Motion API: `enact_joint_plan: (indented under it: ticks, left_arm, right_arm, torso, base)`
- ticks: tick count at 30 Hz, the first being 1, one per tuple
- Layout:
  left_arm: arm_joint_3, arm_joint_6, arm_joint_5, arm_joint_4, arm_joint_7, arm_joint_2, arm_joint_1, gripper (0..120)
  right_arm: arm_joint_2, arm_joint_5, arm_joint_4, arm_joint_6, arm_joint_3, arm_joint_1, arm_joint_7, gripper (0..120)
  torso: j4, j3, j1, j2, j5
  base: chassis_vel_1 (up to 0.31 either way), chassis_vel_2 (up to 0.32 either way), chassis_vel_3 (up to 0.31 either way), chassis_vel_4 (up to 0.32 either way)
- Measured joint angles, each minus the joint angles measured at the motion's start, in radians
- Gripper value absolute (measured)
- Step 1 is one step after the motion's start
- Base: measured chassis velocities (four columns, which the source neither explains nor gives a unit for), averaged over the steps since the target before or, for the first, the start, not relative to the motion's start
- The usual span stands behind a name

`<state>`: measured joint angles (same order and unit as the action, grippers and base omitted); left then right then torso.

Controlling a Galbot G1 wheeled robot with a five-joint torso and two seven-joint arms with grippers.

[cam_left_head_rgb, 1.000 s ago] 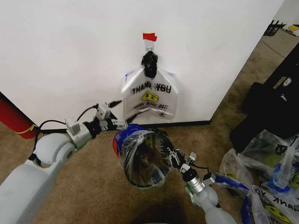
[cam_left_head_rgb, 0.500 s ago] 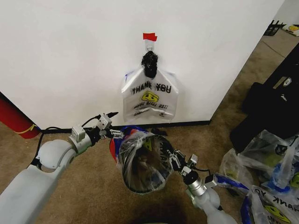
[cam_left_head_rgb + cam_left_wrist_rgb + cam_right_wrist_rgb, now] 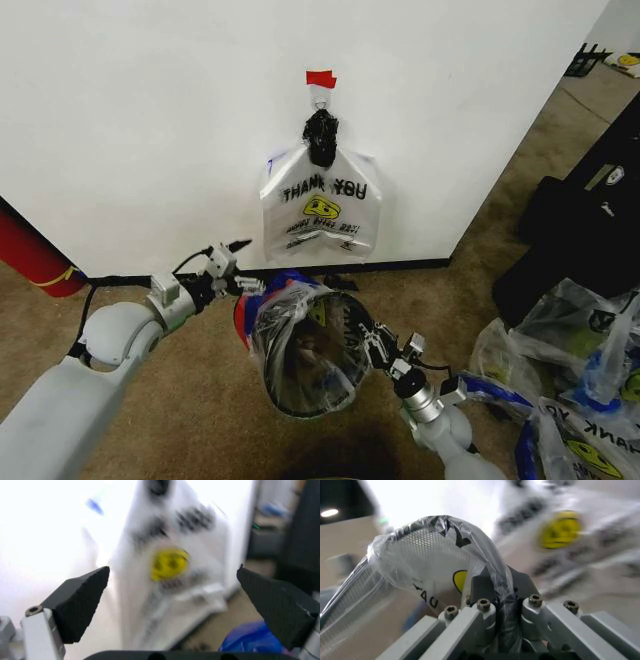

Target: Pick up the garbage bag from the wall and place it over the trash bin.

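The fingers of the left gripper (image 3: 170, 603) are spread wide with nothing between them, framing the hanging bag in the left wrist view, while the fingers of the right gripper (image 3: 495, 592) are closed on a fold of thin plastic at the rim of the trash bin (image 3: 305, 350). The wall (image 3: 150, 120) is seen as a plain white surface with a black baseboard, meeting a brown carpeted floor (image 3: 200, 400). The trash bin is held tilted by the right gripper just below the hanging bag, between the two arms, and it is already draped with a translucent liner (image 3: 425, 562) printed like the others; it is this liner that is pinched by the right gripper. Another garbage bag (image 3: 322, 208) is seen flat against the wall, hung beneath a black knotted bundle (image 3: 320, 135) and a small strip of red tape (image 3: 321, 78), with its "THANK YOU" print and yellow smiley facing out. More bags of the same kind (image 3: 575, 400) are heaped on the floor to the right. The left gripper (image 3: 245, 284) is held beside the bin's left rim, below the bag and apart from it. The task is judged to be well along: a bag is already draped over the bin, and the right gripper still holds it at the rim.
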<state>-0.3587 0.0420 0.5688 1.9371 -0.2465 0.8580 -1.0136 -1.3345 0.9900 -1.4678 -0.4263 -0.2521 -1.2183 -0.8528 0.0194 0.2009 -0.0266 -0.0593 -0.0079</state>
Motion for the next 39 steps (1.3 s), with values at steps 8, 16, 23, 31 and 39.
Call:
enact_joint_plan:
  ticks: [8, 16, 23, 31, 39]
  left_arm:
    - [0.016, 0.022, -0.165, 0.163, 0.327, 0.087, -0.139, 100]
    - [-0.003, -0.008, -0.414, 0.271, 0.364, 0.227, -0.288, 100]
    - [0.002, -0.037, -0.454, 0.277, 0.371, 0.310, -0.360, 100]
    - [0.012, -0.050, -0.495, 0.262, 0.377, 0.347, -0.398, 100]
    - [0.016, -0.066, -0.519, 0.236, 0.374, 0.354, -0.420, 100]
  right_arm:
    - [-0.020, -0.014, -0.156, 0.083, 0.050, -0.050, 0.484, 0]
    - [-0.018, -0.037, -0.399, 0.309, 0.069, -0.083, 1.032, 0]
    - [-0.020, -0.013, -0.477, 0.408, 0.068, -0.058, 1.208, 0]
    - [-0.062, -0.025, -0.406, 0.468, 0.083, 0.029, 1.294, 0]
    - [-0.095, -0.037, -0.335, 0.486, 0.086, 0.080, 1.301, 0]
  torso:
    - [-0.0006, 0.000, 0.000, 0.000, 0.0002]
    - [-0.0005, 0.000, 0.000, 0.000, -0.0001]
    - [0.0000, 0.000, 0.000, 0.000, 0.0001]
    - [-0.0002, 0.000, 0.000, 0.000, -0.0002]
    - [-0.0002, 0.000, 0.000, 0.000, -0.0001]
  base:
    - [0.000, 0.000, 0.000, 0.000]
    - [0.000, 0.000, 0.000, 0.000]
    - [0.000, 0.000, 0.000, 0.000]
    - [0.000, 0.000, 0.000, 0.000]
    - [0.000, 0.000, 0.000, 0.000]
